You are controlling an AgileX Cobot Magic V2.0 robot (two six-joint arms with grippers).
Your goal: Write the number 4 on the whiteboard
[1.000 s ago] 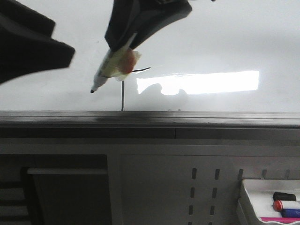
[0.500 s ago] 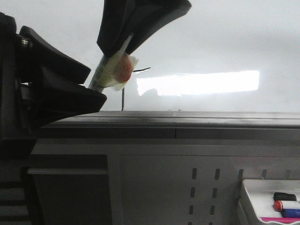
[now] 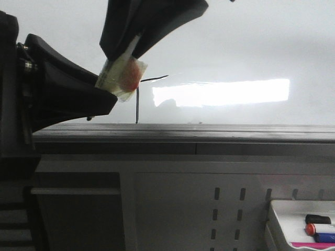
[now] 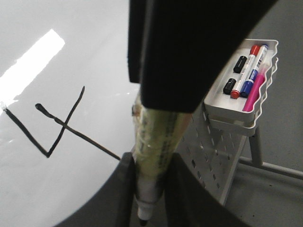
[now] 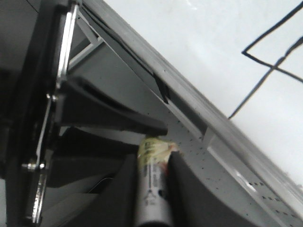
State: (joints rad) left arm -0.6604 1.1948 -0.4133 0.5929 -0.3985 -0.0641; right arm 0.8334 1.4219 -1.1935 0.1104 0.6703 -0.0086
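The number 4 (image 4: 63, 124) is drawn in thin black strokes on the glossy whiteboard (image 4: 71, 47); its vertical stroke (image 3: 137, 107) shows in the front view and it shows in the right wrist view (image 5: 272, 68). My right gripper (image 3: 120, 52) is shut on the upper body of a yellow-taped marker (image 3: 121, 76). My left gripper (image 3: 102, 97) has come in from the left, and its fingers (image 4: 127, 184) press both sides of the marker (image 4: 158, 137) near the black tip. In the right wrist view the marker (image 5: 151, 189) sits between my right gripper's (image 5: 152, 163) fingers.
The grey metal edge rail (image 3: 209, 133) runs under the whiteboard (image 3: 235, 47). A small white tray (image 3: 277, 209) with several markers hangs on the perforated panel at the lower right; it also shows in the left wrist view (image 4: 236, 111).
My left gripper has moved in from the left and closed around the marker's tip end. My right gripper and the marker have shifted slightly left. The tip now shows just below my left gripper's fingers in the front view.
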